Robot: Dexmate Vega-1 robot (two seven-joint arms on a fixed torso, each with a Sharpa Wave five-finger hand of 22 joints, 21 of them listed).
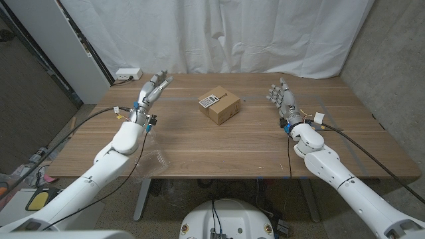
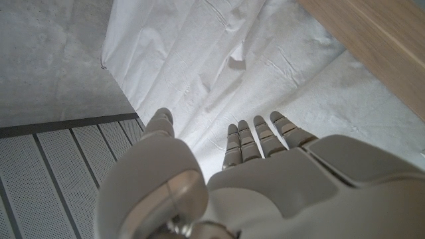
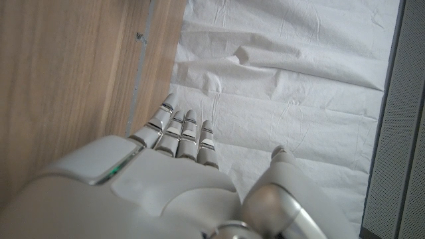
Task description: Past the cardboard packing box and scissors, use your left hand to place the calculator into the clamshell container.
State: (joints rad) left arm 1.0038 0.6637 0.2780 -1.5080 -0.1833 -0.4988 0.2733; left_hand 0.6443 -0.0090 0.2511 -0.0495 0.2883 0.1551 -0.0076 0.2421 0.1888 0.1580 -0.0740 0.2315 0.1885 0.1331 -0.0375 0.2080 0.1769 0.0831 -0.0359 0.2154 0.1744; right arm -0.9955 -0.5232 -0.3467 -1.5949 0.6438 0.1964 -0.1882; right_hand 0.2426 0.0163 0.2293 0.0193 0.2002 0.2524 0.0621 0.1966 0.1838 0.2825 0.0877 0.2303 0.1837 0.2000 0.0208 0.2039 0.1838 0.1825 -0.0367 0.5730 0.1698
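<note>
Fingers: both hands empty; left hand loosely spread at far left, right hand side by side, thumb apart.
Table: no clamshell or scissors seen; goal unclear.
Cardboard box: far centre.
Calculator: atop box; reaching might have shoved both.

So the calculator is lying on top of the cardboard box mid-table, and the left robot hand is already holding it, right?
Not quite. The calculator does lie on top of the box mid-table, but the left robot hand holds nothing. The head view shows it raised over the table's far left, fingers apart, well clear of the box.
</note>
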